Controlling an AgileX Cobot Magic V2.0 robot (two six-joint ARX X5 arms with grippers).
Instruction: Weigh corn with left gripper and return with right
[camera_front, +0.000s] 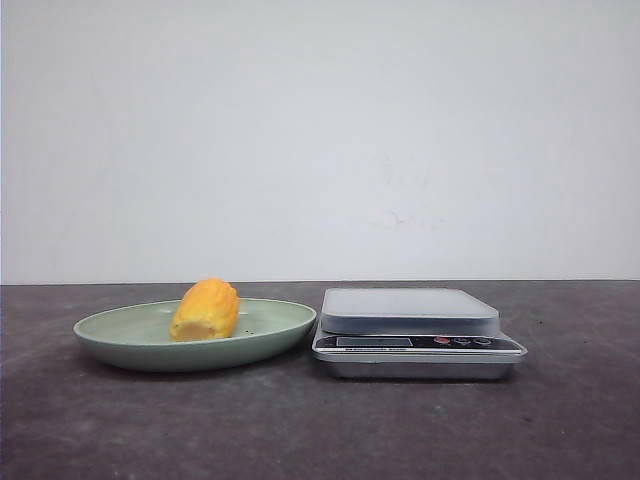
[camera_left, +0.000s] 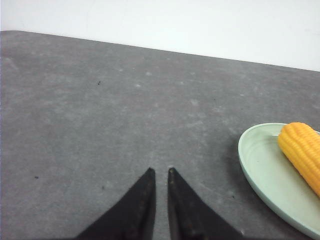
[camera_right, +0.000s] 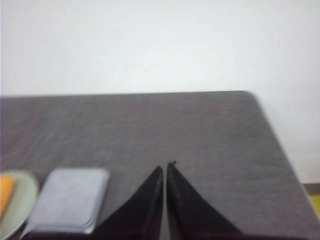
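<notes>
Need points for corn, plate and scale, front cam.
corn (camera_front: 206, 310), front view, middle of the kerneled side.
plate (camera_front: 120, 345), front view, outer wall on its left.
scale (camera_front: 408, 302), front view, bare weighing platform.

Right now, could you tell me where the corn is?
In the front view, the corn lies on the green plate, left of the scale.

Open air above the corn (camera_front: 206, 310); only the scale (camera_front: 415, 333) stands just beside the plate (camera_front: 120, 335).
</notes>
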